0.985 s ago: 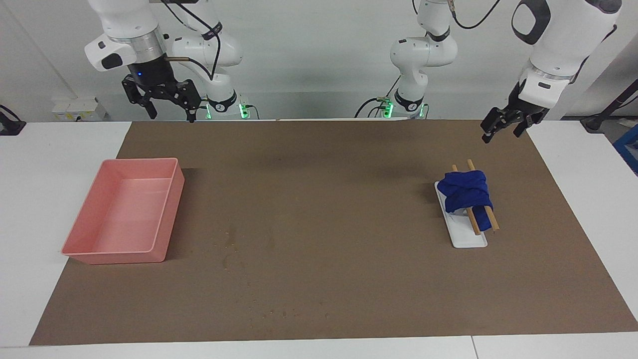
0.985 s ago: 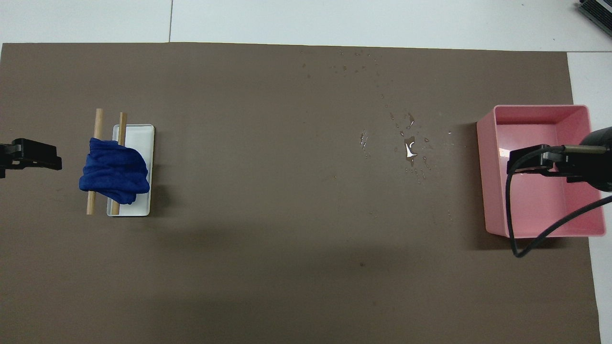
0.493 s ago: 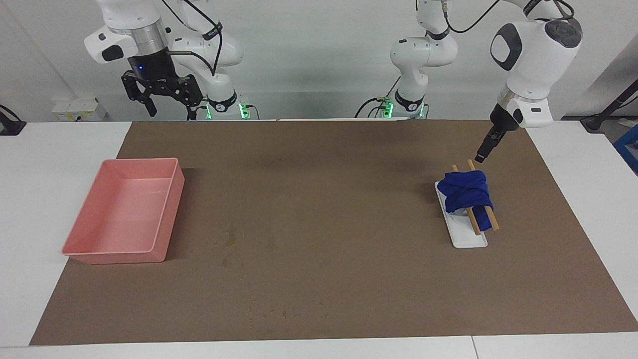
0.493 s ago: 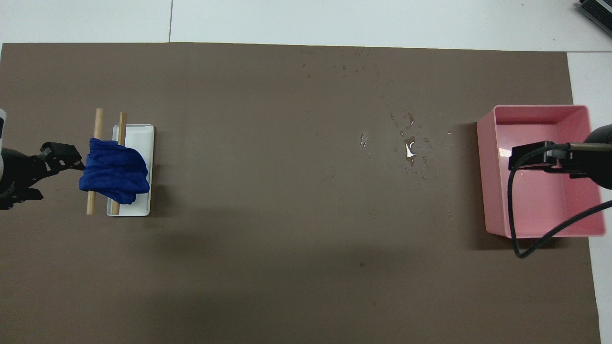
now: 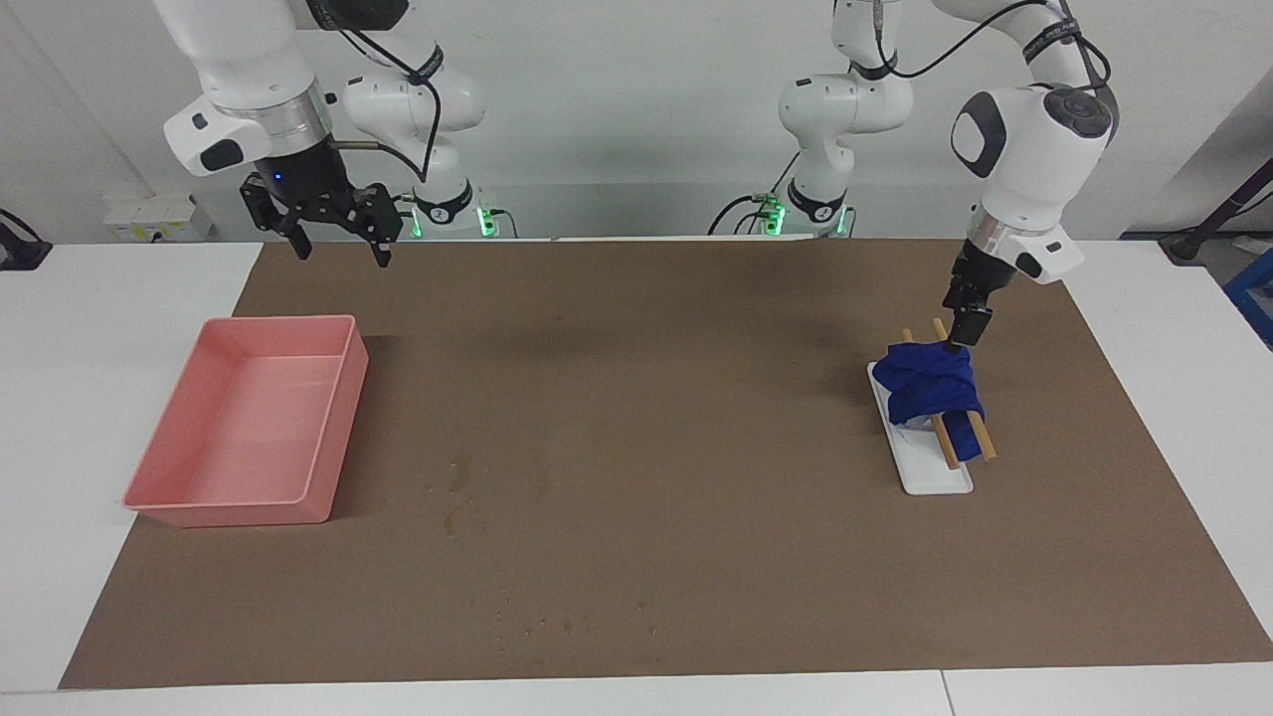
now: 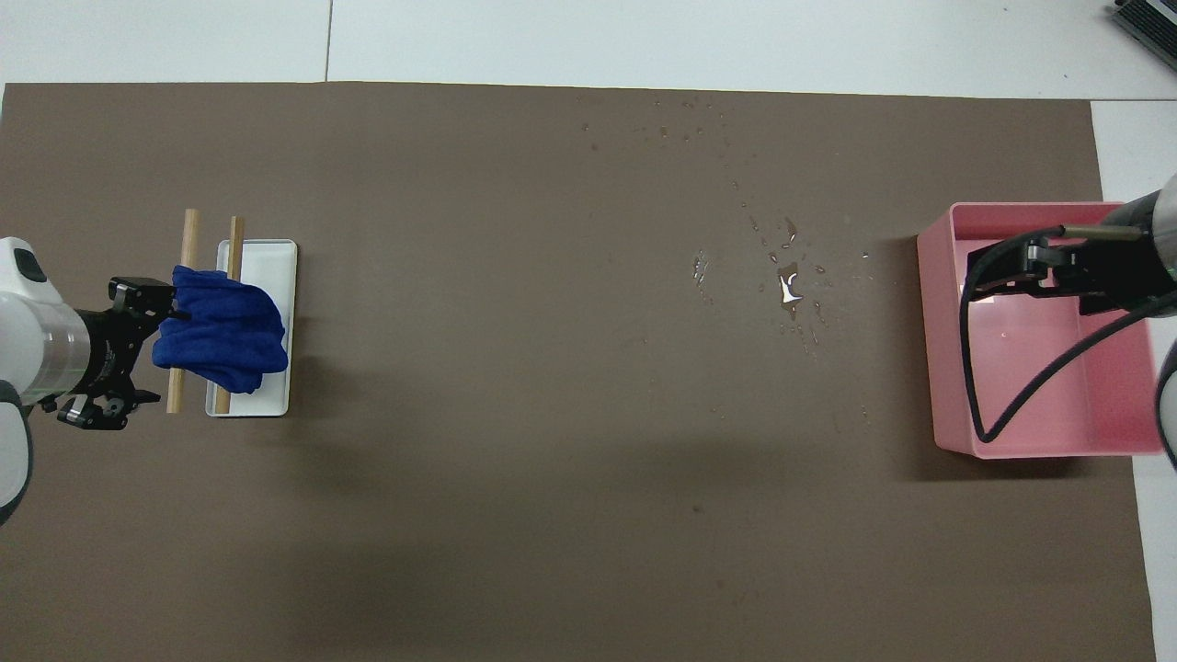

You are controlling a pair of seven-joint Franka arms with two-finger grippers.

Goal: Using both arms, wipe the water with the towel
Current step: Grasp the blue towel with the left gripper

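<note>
The blue towel (image 5: pixel 930 388) lies bunched over two wooden sticks (image 5: pixel 980 438) on a white tray (image 5: pixel 940 477) toward the left arm's end of the mat; it also shows in the overhead view (image 6: pixel 225 331). My left gripper (image 5: pixel 963 333) is open, low over the towel's edge nearer the robots, its fingers (image 6: pixel 140 294) beside the cloth. The water (image 6: pixel 787 285) is a small puddle with scattered specks on the brown mat, beside the pink bin; it shows faintly in the facing view (image 5: pixel 457 477). My right gripper (image 5: pixel 338 239) is open and empty, raised over the bin.
A pink bin (image 5: pixel 214 507) stands at the right arm's end of the mat, also in the overhead view (image 6: pixel 1039 405). More specks (image 6: pixel 680 129) lie toward the mat's edge farthest from the robots. A black cable (image 6: pixel 975 405) hangs from the right wrist over the bin.
My left arm has swung in from the table's end and come down to the towel's edge. My right gripper has shifted slightly over the bin and stays raised.
</note>
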